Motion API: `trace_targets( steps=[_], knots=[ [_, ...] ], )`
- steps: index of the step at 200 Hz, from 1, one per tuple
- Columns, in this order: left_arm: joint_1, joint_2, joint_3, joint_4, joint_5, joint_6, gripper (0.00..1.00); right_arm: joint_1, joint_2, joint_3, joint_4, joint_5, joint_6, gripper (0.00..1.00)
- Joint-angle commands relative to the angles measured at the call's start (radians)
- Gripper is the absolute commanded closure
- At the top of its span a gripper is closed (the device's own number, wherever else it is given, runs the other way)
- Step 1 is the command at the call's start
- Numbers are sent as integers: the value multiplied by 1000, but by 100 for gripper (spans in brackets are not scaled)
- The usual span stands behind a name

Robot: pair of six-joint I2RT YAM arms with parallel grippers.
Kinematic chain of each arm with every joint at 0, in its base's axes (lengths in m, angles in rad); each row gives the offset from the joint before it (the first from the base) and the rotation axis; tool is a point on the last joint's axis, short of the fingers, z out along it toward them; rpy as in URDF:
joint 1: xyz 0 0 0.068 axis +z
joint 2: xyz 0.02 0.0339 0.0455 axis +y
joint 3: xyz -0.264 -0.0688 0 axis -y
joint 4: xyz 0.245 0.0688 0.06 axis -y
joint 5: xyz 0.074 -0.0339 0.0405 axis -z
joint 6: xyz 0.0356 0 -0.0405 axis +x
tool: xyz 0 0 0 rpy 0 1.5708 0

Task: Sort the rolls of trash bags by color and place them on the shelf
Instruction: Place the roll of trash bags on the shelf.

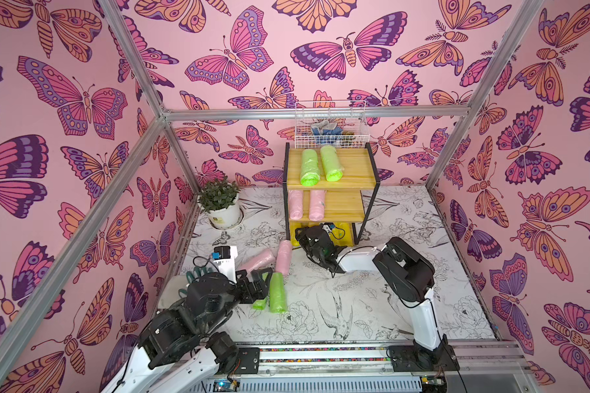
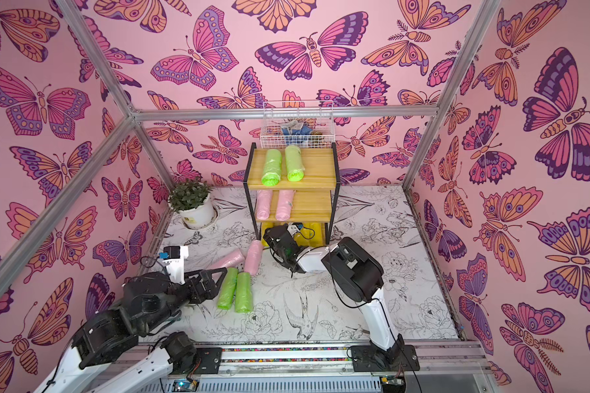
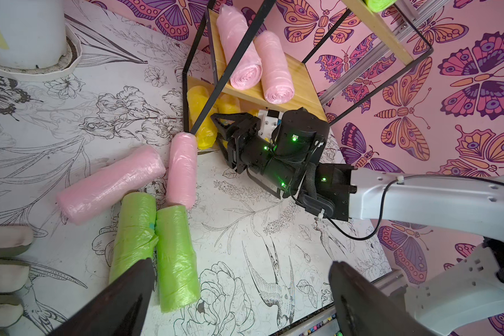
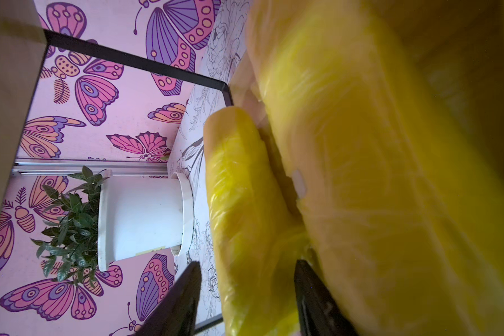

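We see the right claw (image 4: pixel 248 262) reaching into the lowest tier of the shelf (image 1: pixel 341 207). Its fingers are parted astride a yellow roll (image 4: pixel 239 189), with a sliver of gap beside one finger, and a second yellow roll (image 4: pixel 376 174) lies blurred alongside. Above this claw, the shelved pink rolls (image 1: pixel 296 204) lie on the middle board and the shelved green rolls (image 1: pixel 310 166) on the top. The left claw (image 3: pixel 242 263) hangs spread wide, holding nothing. Two loose green rolls (image 3: pixel 175 256) lie side by side just ahead of its fingertips, and two loose pink rolls (image 3: pixel 108 183) lie beyond them.

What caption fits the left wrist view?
Open left claw beside two green rolls; right claw at shelf's yellow rolls.
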Motion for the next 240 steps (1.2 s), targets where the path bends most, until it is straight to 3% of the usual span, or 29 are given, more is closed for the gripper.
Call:
trace_targets(
  steps=[1,128,190,240],
  knots=[
    [0,4,-18,0,-15,30,0,-12,-49,19,-41,-8,-25,43],
    [7,145,-77,-14,56,24,3,20,-303,-86,-133,-48,-86,45],
    [75,348,-66,-9,123,80,5,74,-440,-189,-204,-38,-111,46],
    [199,585,8,65,226,162,6,168,-621,-219,-423,85,-291,45]
  ],
)
